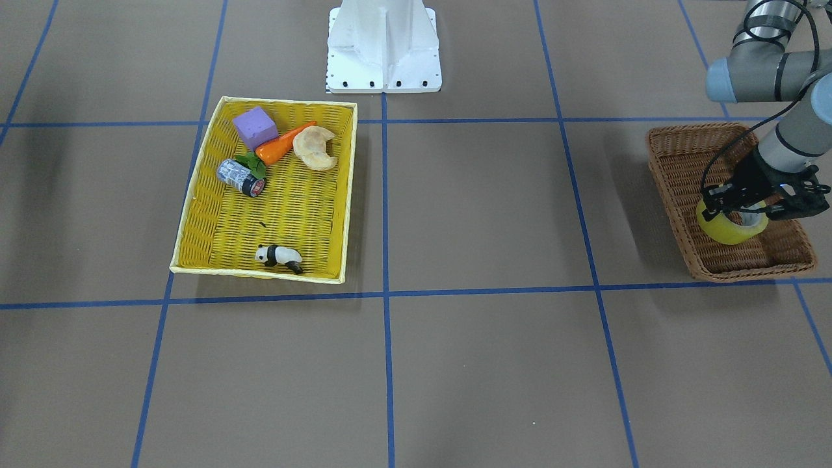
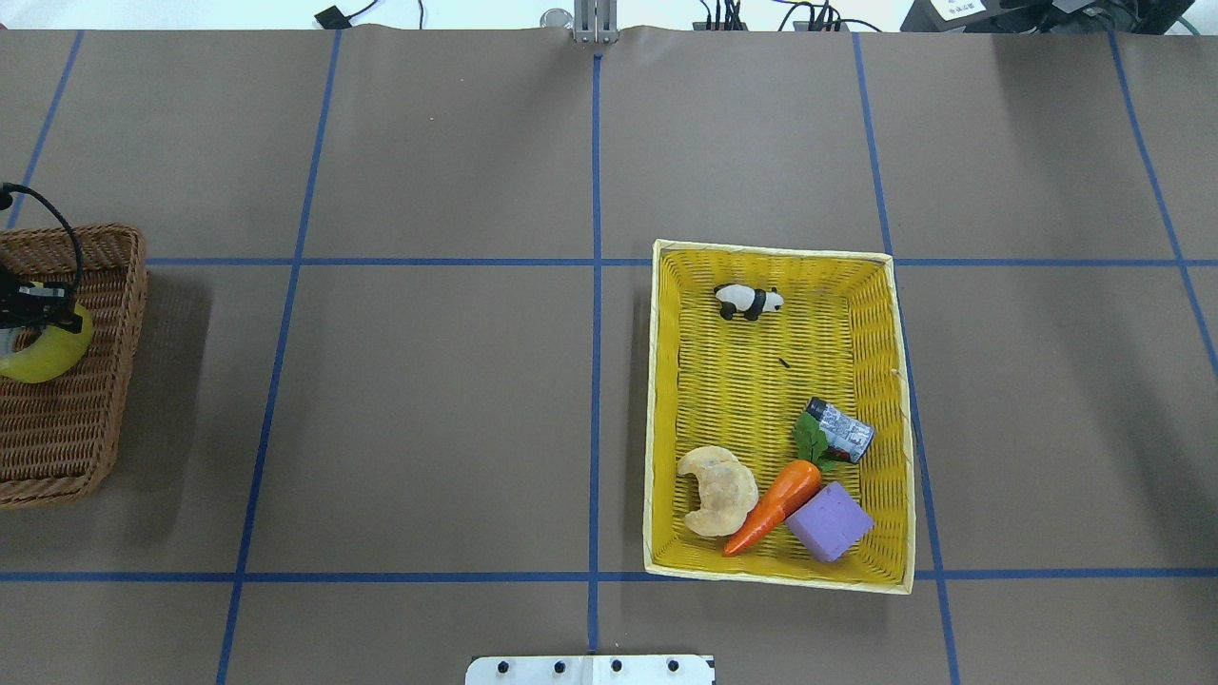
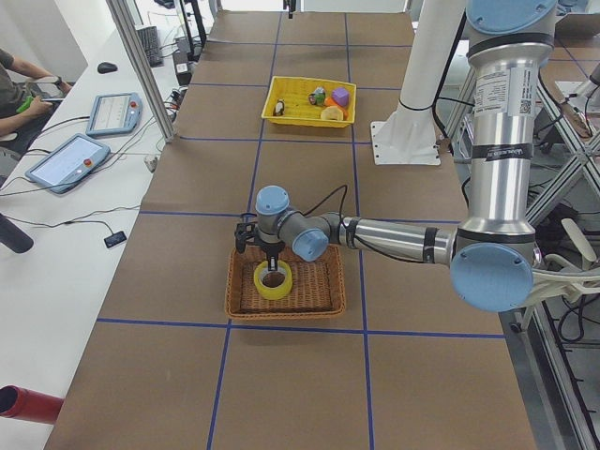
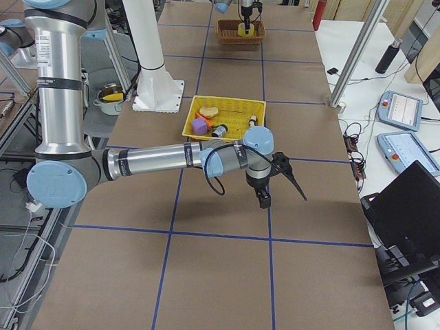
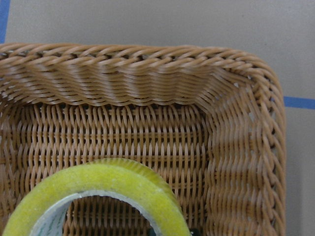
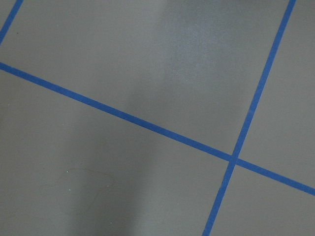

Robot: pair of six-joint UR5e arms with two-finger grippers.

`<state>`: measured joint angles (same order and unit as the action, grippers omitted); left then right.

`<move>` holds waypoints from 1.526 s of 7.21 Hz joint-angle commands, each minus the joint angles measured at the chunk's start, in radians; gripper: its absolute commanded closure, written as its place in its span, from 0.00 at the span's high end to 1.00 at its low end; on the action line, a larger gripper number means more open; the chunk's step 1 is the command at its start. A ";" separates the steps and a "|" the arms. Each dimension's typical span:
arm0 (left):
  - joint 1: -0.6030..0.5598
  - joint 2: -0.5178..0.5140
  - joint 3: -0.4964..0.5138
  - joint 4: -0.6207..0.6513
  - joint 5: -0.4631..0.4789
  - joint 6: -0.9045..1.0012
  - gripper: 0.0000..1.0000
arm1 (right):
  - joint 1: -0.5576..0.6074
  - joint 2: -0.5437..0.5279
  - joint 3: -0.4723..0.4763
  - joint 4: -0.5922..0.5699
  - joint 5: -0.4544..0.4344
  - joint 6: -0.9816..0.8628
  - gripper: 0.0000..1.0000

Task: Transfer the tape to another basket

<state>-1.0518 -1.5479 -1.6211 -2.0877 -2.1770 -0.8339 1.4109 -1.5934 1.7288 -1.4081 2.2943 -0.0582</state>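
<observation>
My left gripper (image 1: pixel 742 210) pinched the tape (image 1: pixel 725 233) by its 12 o'clock rim, over the basket (image 1: pixel 669 177). It looked light but slick.

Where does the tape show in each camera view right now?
Front-facing: tape at far right, inside the brown basket.
Overhead: tape at the left edge, mid-height.
Exterior left: tape just below centre.
Exterior right: tape at the top, at the table's far end.
Left wrist: tape at bottom left, close up.
Right wrist: not in it.
Shared landmark: the brown basket around it.
</observation>
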 commanded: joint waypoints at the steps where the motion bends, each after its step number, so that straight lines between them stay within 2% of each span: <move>1: 0.001 -0.001 0.020 -0.002 -0.001 -0.001 0.00 | -0.004 0.003 0.000 -0.015 -0.001 0.000 0.99; 2: 0.001 -0.001 0.020 -0.003 0.000 -0.001 0.00 | -0.004 0.006 0.000 -0.021 -0.001 0.000 0.99; 3: 0.001 0.000 0.018 -0.006 -0.001 -0.001 0.20 | -0.004 0.007 0.000 -0.023 0.001 0.000 0.99; 4: 0.003 -0.001 0.018 -0.006 0.002 0.001 0.48 | -0.004 0.006 0.002 -0.023 0.001 0.000 0.99; 5: 0.001 0.000 0.018 -0.006 0.003 0.013 0.66 | -0.004 0.007 0.002 -0.023 0.002 0.000 0.99; 6: 0.003 0.000 0.018 -0.008 0.003 0.016 0.76 | -0.004 0.010 0.002 -0.035 0.001 0.000 0.99; 7: 0.003 0.000 0.012 -0.006 0.003 0.016 0.80 | -0.004 0.010 0.003 -0.040 0.002 0.000 0.99; 8: 0.000 0.003 -0.028 -0.003 -0.007 0.018 0.80 | -0.004 0.010 0.005 -0.040 0.002 0.000 0.99; 9: -0.014 0.002 -0.077 0.000 -0.053 0.019 0.80 | -0.004 0.010 0.005 -0.040 0.002 0.000 0.99; 10: -0.040 0.002 -0.091 0.000 -0.067 0.085 0.80 | -0.004 0.007 0.006 -0.040 0.002 0.000 0.99; 11: -0.104 0.026 -0.092 0.011 -0.067 0.233 0.82 | -0.004 0.006 0.005 -0.040 0.005 0.000 0.99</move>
<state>-1.0971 -1.5403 -1.7005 -2.0857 -2.2339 -0.7353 1.4066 -1.5854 1.7339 -1.4479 2.2972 -0.0583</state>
